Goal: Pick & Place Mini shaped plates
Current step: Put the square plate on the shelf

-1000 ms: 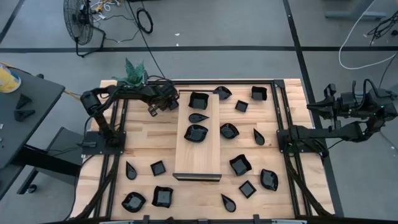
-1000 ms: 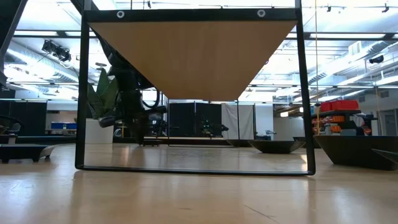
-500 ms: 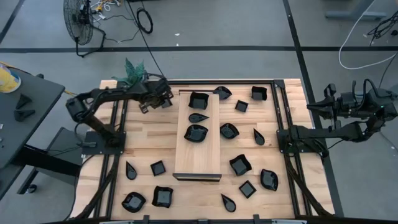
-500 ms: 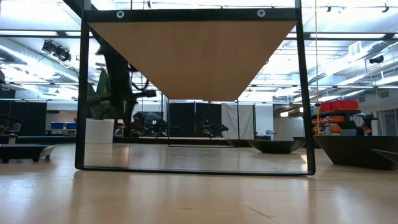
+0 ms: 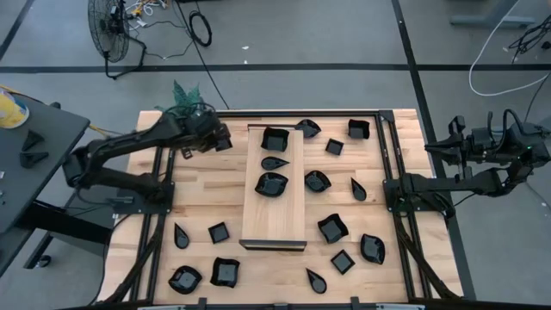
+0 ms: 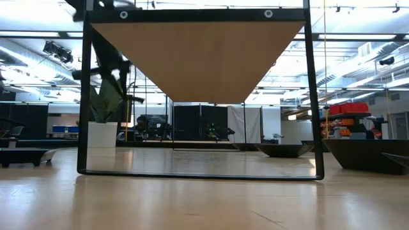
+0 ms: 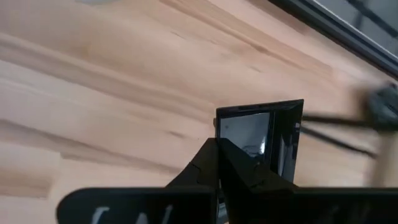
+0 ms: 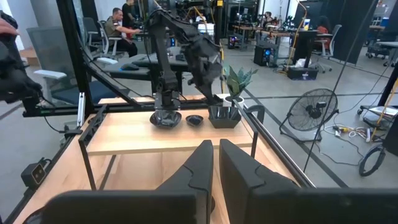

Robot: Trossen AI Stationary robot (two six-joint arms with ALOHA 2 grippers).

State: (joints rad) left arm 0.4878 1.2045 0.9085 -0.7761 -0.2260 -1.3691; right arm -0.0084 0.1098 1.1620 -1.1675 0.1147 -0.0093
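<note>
My left gripper point(image 5: 205, 138) hovers over the table's far left part, beside the potted plant, shut on a small square black plate point(image 7: 267, 134). In the low view the left arm point(image 6: 108, 64) is blurred and raised. Three black plates point(image 5: 271, 183) sit on the long wooden board point(image 5: 274, 220). Several more plates point(image 5: 333, 227) lie scattered on the table on both sides of it. My right gripper point(image 5: 455, 143) waits shut beyond the table's right edge, touching nothing. My left gripper pinches the square plate by its rim at one side point(image 7: 225, 127), between the two shut fingers. The plate sticks out beyond the fingertips, tilted on edge with its glossy inside showing. It is lifted clear of the wooden tabletop.
A small pot with a green plant point(image 5: 185, 99) stands at the far left corner, close to my left gripper. Black frame rails point(image 5: 169, 172) run along the table's left and right sides. Bare wood lies between the far part of the left rail and the board point(image 5: 215, 181).
My left gripper has moved from beside the board's far end toward the table's left edge and has risen. Its arm has swung back leftward with it. The right arm and the plates on the table have stayed still.
</note>
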